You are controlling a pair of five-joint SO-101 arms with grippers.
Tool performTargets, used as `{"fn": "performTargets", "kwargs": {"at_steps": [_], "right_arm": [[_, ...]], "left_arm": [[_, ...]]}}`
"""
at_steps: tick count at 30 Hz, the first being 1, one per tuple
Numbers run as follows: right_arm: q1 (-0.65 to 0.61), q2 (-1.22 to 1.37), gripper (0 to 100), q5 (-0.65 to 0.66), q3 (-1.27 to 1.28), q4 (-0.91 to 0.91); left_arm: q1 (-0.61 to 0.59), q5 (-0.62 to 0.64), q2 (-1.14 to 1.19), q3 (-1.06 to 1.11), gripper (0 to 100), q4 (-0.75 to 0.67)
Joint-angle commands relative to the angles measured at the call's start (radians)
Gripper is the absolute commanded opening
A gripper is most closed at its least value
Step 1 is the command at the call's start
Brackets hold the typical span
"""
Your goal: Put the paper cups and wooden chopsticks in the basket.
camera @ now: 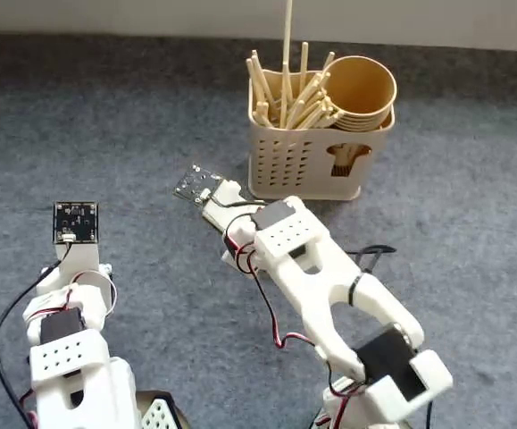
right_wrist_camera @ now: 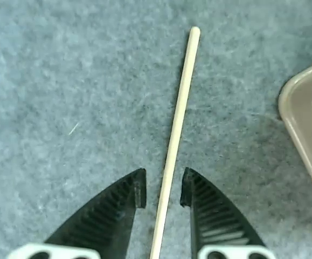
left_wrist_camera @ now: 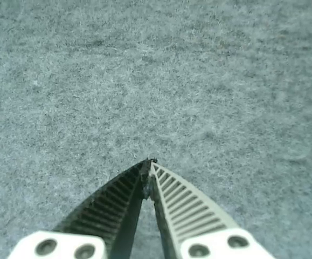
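A cream slotted basket (camera: 298, 165) stands at the back of the grey carpet. It holds several wooden chopsticks (camera: 289, 98) and a stack of paper cups (camera: 361, 89). One loose chopstick (right_wrist_camera: 182, 97) lies flat on the carpet beside the basket's corner (right_wrist_camera: 306, 124). My right gripper (right_wrist_camera: 163, 186) is open and straddles the chopstick's near part, with a small gap on each side. The right arm (camera: 280, 237) sits just in front of the basket's left corner. My left gripper (left_wrist_camera: 149, 164) is shut on nothing over bare carpet, and the left arm (camera: 66, 304) is at the front left.
Grey carpet (camera: 133, 134) spreads open to the left of the basket and behind the left arm. A red and black cable (camera: 271, 313) trails along the right arm. One chopstick (camera: 287, 27) stands tall out of the basket.
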Motion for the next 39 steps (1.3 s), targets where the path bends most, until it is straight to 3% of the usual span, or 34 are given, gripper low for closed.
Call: {"fn": "performTargets", "kwargs": {"at_steps": [1,7,11,17,21,29,39], "right_arm": [[-0.01,0.116,11.9,-0.044,-0.122,-0.028],[-0.004,0.26,10.6,-0.083,-0.246,-0.021],[-0.001,0.274,1.1,-0.081,-0.251,-0.005],[0.013,0.254,0.6,-0.084,-0.252,0.101],[0.012,0.151,0.6,-0.092,-0.245,0.111],[0.012,-0.122,0.6,-0.338,-0.114,0.134],[0.045,-0.524,0.5,-0.345,-0.019,0.134]], "left_arm": [[0.025,-0.008,-0.016,-0.002,1,-0.018],[0.024,-0.008,-0.016,-0.002,1,-0.018],[0.024,-0.008,-0.016,-0.002,1,-0.018],[0.025,-0.008,-0.016,-0.002,1,-0.018],[0.025,-0.008,-0.016,-0.002,1,-0.018],[0.025,-0.008,-0.016,-0.002,1,-0.018],[0.025,-0.008,-0.016,-0.002,1,-0.018]]}}
